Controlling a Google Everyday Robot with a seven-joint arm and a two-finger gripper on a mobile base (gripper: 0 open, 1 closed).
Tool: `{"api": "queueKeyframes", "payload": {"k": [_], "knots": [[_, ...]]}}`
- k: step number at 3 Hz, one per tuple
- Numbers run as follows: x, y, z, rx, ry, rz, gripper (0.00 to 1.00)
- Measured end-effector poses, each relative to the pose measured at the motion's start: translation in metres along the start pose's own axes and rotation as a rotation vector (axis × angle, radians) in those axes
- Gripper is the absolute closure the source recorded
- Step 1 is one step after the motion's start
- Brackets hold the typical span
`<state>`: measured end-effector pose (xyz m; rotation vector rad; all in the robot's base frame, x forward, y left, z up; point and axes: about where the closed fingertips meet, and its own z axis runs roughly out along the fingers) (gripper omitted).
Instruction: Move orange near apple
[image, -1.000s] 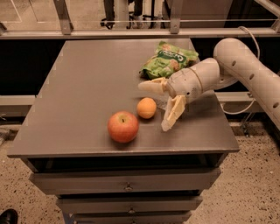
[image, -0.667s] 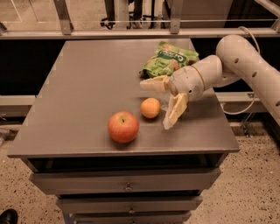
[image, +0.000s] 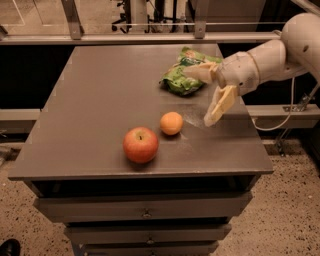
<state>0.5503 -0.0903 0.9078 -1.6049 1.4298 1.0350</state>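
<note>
The small plain orange (image: 171, 123) sits on the grey table (image: 90, 100), just right of and behind the apple (image: 140, 144), a red-orange fruit with a short stem; a narrow gap separates them. My gripper (image: 200, 97) is open and empty, raised above the table to the right of the orange. One cream finger (image: 197, 72) points left over a green bag; the other finger (image: 218, 106) hangs down toward the table.
A crumpled green snack bag (image: 182, 75) lies at the back right of the table, partly behind the gripper. A metal rail (image: 140, 37) runs behind the table. Drawers (image: 145, 210) sit below the front edge. The table's right edge is close to the arm.
The gripper has lifted and drawn back to the right, away from the orange. The orange stays beside the apple where it was let go.
</note>
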Motion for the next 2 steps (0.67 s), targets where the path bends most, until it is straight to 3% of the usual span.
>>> {"api": "queueKeyframes", "payload": {"k": [1, 2], "knots": [[-0.0106, -0.0167, -0.0422, 0.096, 0.036, -0.026, 0.00], [-0.0166, -0.0212, -0.0505, 0.121, 0.035, -0.039, 0.00]]}}
